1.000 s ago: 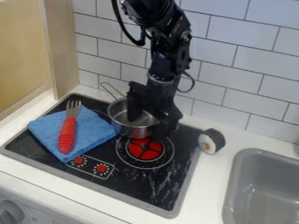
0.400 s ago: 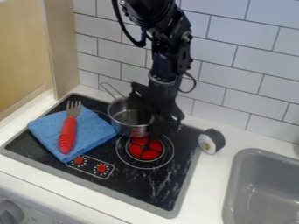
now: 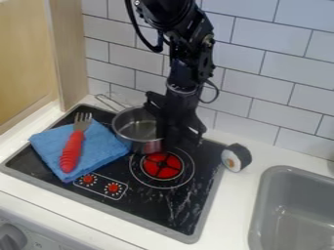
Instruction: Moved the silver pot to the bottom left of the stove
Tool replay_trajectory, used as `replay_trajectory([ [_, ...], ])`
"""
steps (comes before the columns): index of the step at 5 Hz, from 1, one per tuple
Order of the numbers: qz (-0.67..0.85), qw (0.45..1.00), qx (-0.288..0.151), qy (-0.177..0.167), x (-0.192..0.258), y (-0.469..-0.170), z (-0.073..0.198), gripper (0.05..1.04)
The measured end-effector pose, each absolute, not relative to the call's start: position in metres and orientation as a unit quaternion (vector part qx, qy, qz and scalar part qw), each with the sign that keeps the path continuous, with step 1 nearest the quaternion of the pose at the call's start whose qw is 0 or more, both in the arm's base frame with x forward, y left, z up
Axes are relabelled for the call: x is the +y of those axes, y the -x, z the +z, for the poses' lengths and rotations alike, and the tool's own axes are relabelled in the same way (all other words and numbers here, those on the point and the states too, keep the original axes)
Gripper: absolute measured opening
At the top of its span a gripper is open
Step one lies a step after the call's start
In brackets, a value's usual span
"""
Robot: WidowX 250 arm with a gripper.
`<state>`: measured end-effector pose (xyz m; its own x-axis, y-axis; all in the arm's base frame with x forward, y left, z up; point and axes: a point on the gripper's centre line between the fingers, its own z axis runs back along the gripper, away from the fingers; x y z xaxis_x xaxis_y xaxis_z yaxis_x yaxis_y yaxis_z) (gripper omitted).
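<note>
Black robot arm, entering at the top edge, right of centre; at its lower end your gripper hangs near the centre of the frame, at the right side of the silver pot. Whether the gripper is apart, together or clamped on the rim, you cannot tell, as its dark parts merge into one another. The pot stands upright left of and slightly above centre, on the rear part of the black stove top, its wire handle pointing to the upper left. Just to its lower right you see the red burner, ringed in white. To its lower left lies the folded blue towel, with the red-handled fork upon it, tines towards the top. Below the towel, note two red knobs side by side. On the white counter, right of the stove, lies the toy sushi roll; the grey sink occupies the lower right. White wall tiles rise behind, and a wooden panel borders them at upper left.
</note>
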<state>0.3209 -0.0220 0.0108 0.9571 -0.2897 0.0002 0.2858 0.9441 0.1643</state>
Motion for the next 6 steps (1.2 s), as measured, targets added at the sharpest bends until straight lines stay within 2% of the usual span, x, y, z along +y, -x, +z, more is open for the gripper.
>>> replay_trajectory([
  [3,-0.142,0.986,-0.023,-0.087,-0.02,-0.318,0.024,0.063],
  [5,-0.15,0.982,-0.054,-0.104,-0.028,-0.312,0.053,0.063],
  [6,-0.174,0.976,-0.07,-0.106,-0.047,-0.301,0.062,0.063],
])
